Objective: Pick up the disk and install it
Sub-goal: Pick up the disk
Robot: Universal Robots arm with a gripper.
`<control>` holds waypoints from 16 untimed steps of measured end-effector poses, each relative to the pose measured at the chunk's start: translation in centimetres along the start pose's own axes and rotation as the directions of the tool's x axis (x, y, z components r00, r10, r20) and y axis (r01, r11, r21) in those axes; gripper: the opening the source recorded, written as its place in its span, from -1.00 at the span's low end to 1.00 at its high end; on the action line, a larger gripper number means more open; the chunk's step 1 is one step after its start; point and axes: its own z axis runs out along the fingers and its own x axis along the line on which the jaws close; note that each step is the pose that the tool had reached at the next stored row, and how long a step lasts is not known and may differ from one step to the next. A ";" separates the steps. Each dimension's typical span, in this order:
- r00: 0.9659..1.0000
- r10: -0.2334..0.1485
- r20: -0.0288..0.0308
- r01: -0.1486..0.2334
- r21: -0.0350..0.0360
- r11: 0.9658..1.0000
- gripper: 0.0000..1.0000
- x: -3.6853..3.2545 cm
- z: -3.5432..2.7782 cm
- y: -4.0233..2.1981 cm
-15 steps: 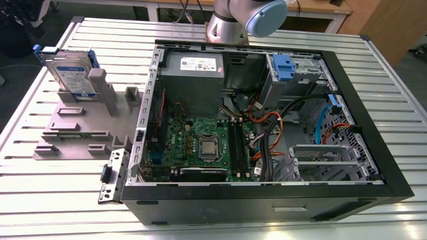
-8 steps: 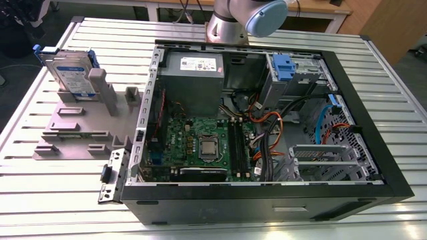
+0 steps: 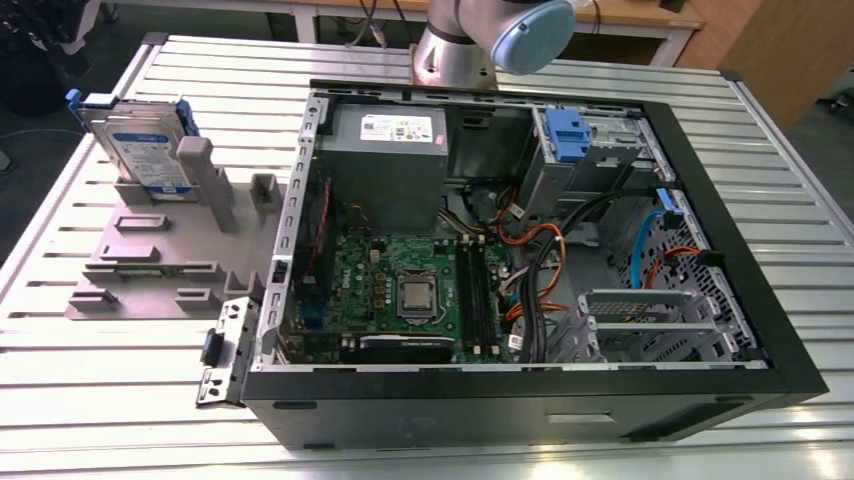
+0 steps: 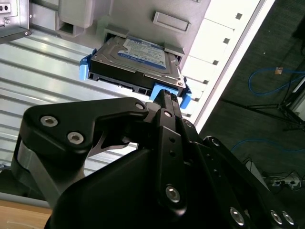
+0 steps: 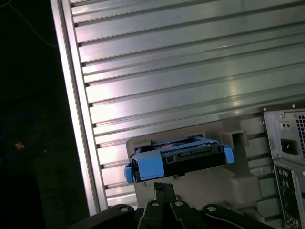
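End effector (image 4: 165, 98) closed up, empty — apparently just short of disk (image 4: 136, 59) in grey stand (image 3: 147, 270).

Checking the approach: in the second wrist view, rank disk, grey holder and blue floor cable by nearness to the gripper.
1. The disk, just ahead of the gripper.
2. The grey holder, behind the disk.
3. The blue cable, down on the floor.
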 end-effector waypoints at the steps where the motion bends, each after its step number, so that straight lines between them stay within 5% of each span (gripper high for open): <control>1: 1.000 0.001 0.000 -0.001 0.000 1.000 -0.79 0.00 0.00 0.00; 16: 1.000 0.014 0.001 -0.014 0.000 1.000 -0.79 0.00 0.00 0.00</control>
